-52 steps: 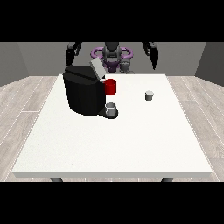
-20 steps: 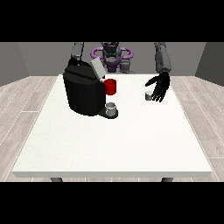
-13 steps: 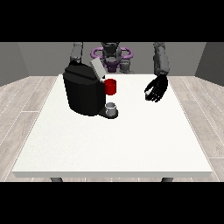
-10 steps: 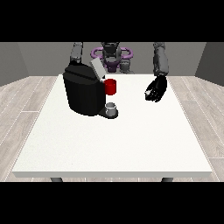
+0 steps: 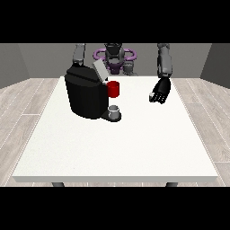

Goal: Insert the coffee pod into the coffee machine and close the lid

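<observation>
Fingers of the hand at the view's right (image 5: pixel 160 91) curl downward, well right of the coffee machine (image 5: pixel 86 92); whether they grip the coffee pod cannot be told. The machine's lid (image 5: pixel 99 71) stands open.

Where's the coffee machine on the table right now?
The coffee machine stands at the table's far left in the front view, its lid raised, well left of the hand at the view's right.

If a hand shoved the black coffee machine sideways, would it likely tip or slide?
The coffee machine looks broad and squat, so it would probably slide rather than tip. Its raised lid might swing if bumped. The bulk suggests it is fairly heavy.
</observation>
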